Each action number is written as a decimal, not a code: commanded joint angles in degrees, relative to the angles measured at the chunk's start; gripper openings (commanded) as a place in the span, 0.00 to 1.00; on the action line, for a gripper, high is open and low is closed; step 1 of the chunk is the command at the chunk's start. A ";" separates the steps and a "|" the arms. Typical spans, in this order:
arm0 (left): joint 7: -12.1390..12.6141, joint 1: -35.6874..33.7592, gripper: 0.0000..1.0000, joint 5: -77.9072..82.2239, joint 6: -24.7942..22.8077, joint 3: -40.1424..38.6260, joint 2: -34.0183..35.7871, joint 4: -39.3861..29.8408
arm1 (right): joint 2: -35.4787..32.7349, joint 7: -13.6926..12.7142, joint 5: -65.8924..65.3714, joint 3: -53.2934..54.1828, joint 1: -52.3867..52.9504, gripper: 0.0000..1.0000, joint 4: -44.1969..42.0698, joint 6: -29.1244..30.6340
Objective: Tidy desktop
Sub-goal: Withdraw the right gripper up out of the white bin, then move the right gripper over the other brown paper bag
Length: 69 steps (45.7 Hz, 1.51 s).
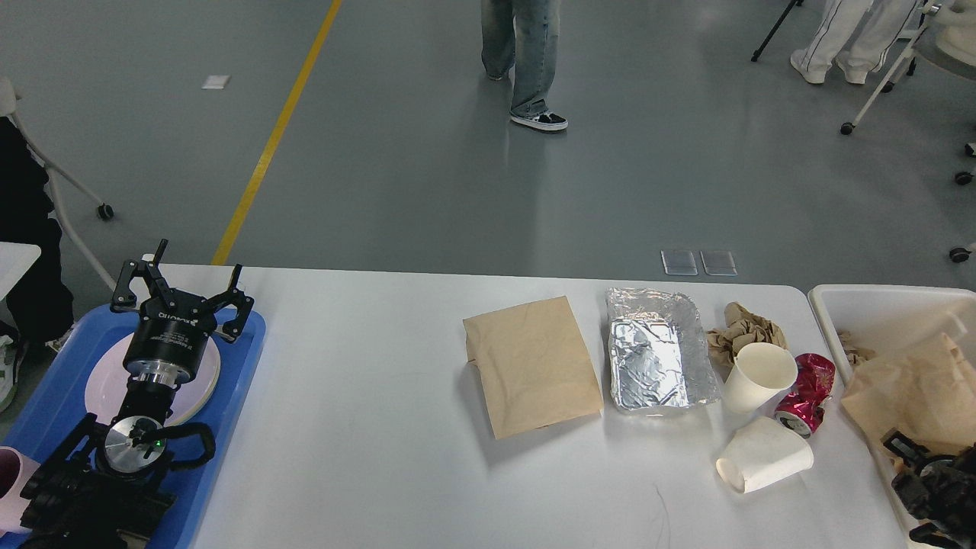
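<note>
Landmark for positions: foil tray (660, 349).

Nearest row: the right hand (911, 457) is sitting at the lower right corner of the view, over the cream bin (827, 305), dark and partly cut off; cannot tell whether its fingers are open or closed. Crumpled brown paper (911, 396) is lying in the bin just beyond it, touching or nearly touching; contact not resolvable.

A white paper cup (765, 456) is lying on its side near-right of the foil tray, base facing the near-left. Just beyond it, a crushed red can (807, 393) is resting beside a second paper cup (759, 377), which is standing tilted just right of the foil tray. A brown paper wad (743, 329) is sitting behind that cup.

A flat brown paper bag (532, 366) is lying just left of the foil tray, not quite touching it.

Far left of the foil tray, the left hand (183, 286) is hovering with fingers spread open, holding nothing, over a white plate (99, 385) in the blue tray (244, 358).

The white tabletop (366, 396) is spanning the view, carrying all of these items.

Beyond it: grey floor, yellow line (278, 126), legs of a person (526, 57).
</note>
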 commanded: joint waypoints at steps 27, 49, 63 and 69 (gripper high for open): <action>0.00 0.00 0.96 0.07 0.00 -0.02 0.00 0.00 | -16.28 -0.53 -5.21 -3.93 22.78 1.00 26.56 3.54; 0.00 0.00 0.96 0.07 0.00 -0.02 0.00 0.00 | -9.25 -3.69 -11.20 -23.10 68.57 1.00 46.44 45.45; 0.00 0.00 0.96 -0.02 0.00 0.07 0.00 0.00 | -4.24 -4.31 -10.94 -25.92 99.51 1.00 69.10 55.82; 0.00 0.00 0.96 -0.02 0.00 -0.02 0.00 0.00 | -4.24 -4.57 -10.94 -25.92 112.17 1.00 81.58 55.82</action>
